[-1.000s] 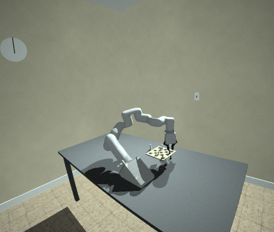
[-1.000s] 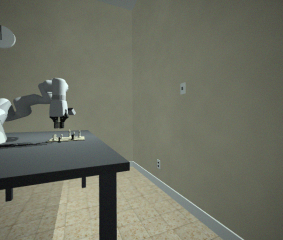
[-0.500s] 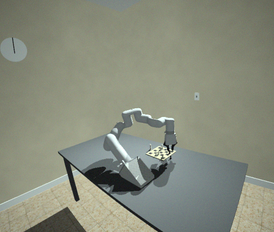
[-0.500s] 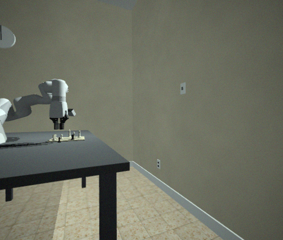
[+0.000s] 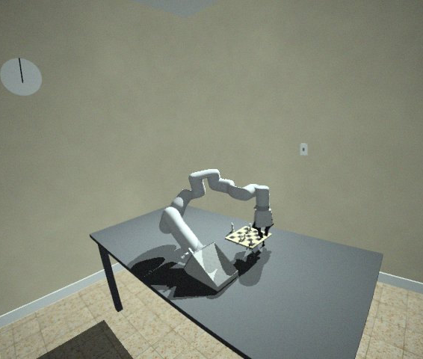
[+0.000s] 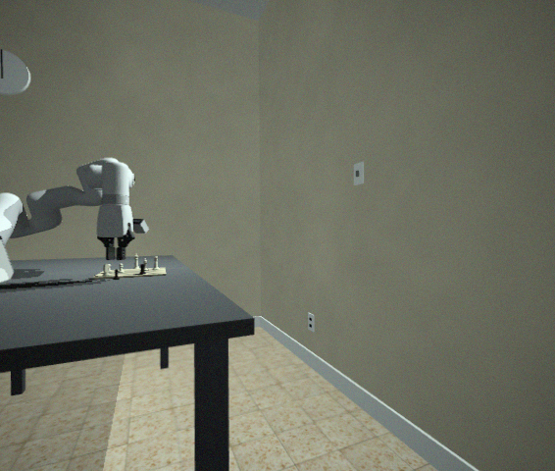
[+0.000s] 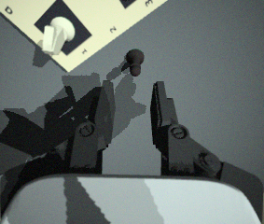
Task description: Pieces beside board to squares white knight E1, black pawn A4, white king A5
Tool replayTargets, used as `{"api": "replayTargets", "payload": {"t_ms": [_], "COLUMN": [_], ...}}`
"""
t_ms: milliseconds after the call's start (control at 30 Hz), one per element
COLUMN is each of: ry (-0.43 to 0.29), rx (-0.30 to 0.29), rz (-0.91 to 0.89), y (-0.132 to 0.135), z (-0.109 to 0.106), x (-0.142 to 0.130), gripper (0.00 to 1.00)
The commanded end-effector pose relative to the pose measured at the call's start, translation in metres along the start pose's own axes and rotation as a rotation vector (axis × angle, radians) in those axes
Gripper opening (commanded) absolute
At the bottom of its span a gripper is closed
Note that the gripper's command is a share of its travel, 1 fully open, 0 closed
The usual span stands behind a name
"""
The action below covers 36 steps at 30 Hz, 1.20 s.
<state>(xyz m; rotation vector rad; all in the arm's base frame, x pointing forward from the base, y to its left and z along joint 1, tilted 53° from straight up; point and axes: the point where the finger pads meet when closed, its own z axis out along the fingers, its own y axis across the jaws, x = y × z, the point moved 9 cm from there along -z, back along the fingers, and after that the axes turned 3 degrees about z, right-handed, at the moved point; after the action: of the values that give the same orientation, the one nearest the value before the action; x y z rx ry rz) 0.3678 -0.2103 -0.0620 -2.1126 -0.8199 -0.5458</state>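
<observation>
The black pawn [image 7: 134, 61] [image 6: 116, 274] stands upright on the table just off the corner of the chessboard [image 7: 26, 21] [image 5: 235, 238] [image 6: 156, 272]. My gripper [image 7: 132, 94] [image 5: 264, 232] [image 6: 116, 255] hangs above the table beside the board. Its fingers stand a narrow gap apart with nothing between them. The pawn lies just ahead of the fingertips in the wrist view. A white piece [image 7: 57, 33] stands on the dark square at E1. A tall white piece [image 5: 232, 226] stands on the table beside the board's far edge.
Several other white and black pieces stand on the board. The arm's grey base block [image 5: 211, 266] sits on the dark table [image 5: 300, 289] to the left of the board. The table's far edge is close behind the board.
</observation>
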Motion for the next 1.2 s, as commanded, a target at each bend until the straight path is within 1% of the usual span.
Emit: {"api": "replayTargets", "payload": {"t_ms": [0,567,1167], "ry": [-0.001,-0.001,-0.001], "rx": [-0.005,-0.005,-0.005], "rz": [0.000,0.000,0.000], "y": [0.001,0.001,0.001], "z": [0.003,0.021,0.024], "x": [0.000,0.000,0.000], "gripper": [0.34,0.34,0.34]}}
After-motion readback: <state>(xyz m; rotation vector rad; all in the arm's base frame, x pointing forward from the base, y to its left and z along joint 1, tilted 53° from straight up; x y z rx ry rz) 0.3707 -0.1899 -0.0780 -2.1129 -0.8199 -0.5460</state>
